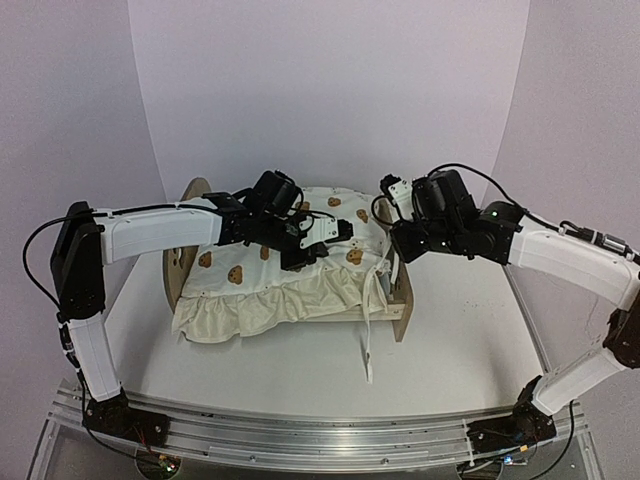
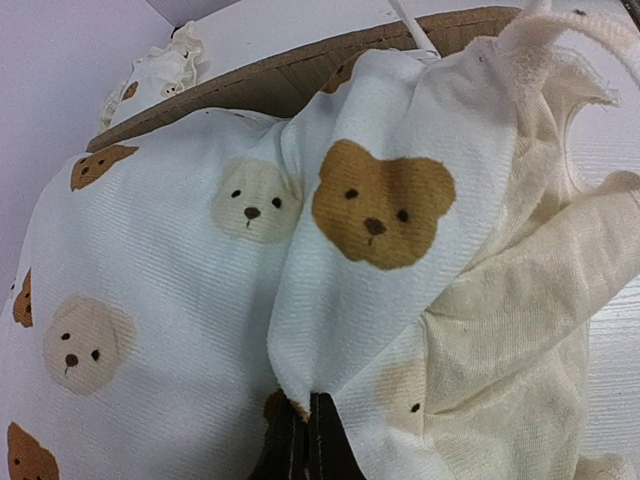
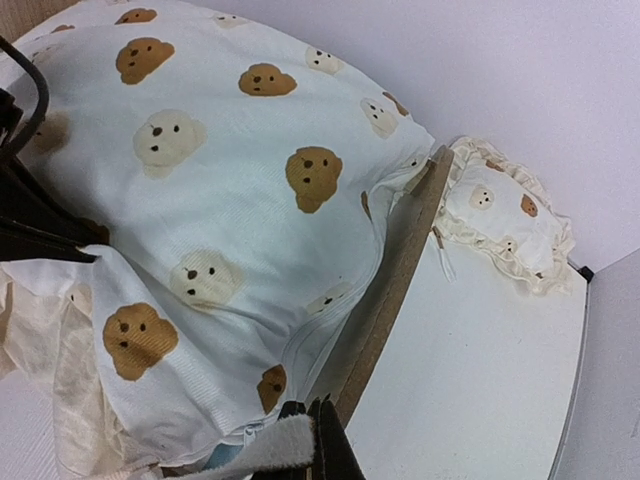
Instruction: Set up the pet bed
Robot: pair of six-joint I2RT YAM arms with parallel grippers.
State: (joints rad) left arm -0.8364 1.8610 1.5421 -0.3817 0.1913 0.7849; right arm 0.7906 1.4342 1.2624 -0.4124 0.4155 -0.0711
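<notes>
The pet bed (image 1: 403, 300) is a light-wood frame in the middle of the table, with its rounded headboard (image 1: 183, 255) on the left. A cream bear-print cushion (image 1: 270, 290) with a ruffled edge lies on it, bunched up and spilling over the front. My left gripper (image 1: 340, 232) is above the cushion's middle, and in the left wrist view it (image 2: 305, 420) is shut on a pinched fold of the cushion cover (image 2: 370, 230). My right gripper (image 1: 398, 255) is at the bed's right end, where it (image 3: 318, 440) is shut on a fuzzy cream strap (image 3: 265, 452) of the cushion. The small matching pillow (image 3: 500, 215) lies on the table beyond the wooden rail (image 3: 400, 270).
A loose cream tie (image 1: 368, 352) hangs from the cushion onto the white table (image 1: 460, 340) in front of the bed. White walls enclose the table at the back and both sides. A metal rail (image 1: 300, 435) with the arm bases runs along the near edge.
</notes>
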